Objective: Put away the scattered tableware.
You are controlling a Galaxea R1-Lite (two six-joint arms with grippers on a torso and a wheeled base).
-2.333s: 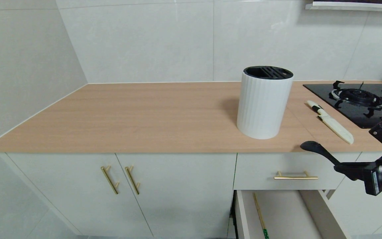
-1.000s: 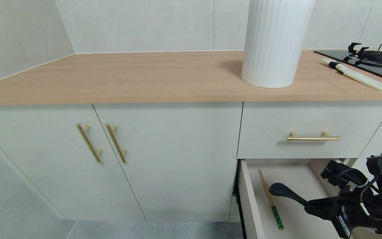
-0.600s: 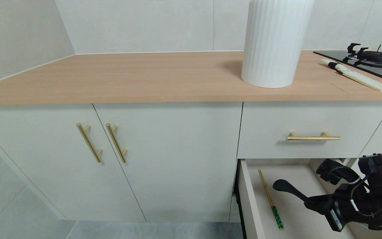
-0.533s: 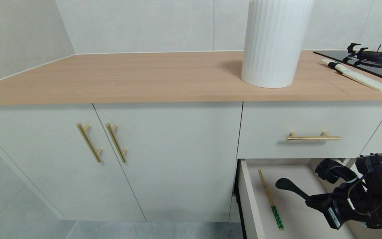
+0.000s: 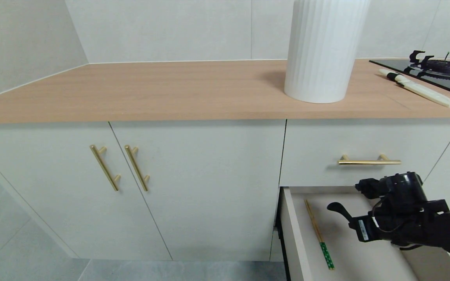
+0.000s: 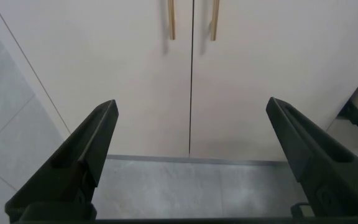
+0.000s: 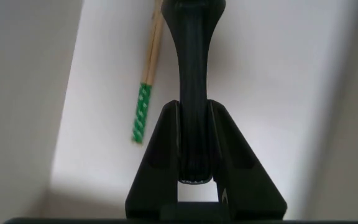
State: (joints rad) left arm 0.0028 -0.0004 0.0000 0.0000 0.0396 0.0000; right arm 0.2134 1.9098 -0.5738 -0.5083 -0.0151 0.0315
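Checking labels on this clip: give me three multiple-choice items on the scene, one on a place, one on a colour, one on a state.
1. Where do the chopsticks lie? A in a sink; B in the open drawer; C on a plate.
2. What colour are the chopsticks' patterned ends? A red; B blue; C green.
3. How is the right gripper? A shut on the black utensil; B open and empty; C open around the chopsticks.
Answers: 1 B, they lie on the drawer's floor; 2 C, the near ends show green; 3 A, it clamps the utensil's handle.
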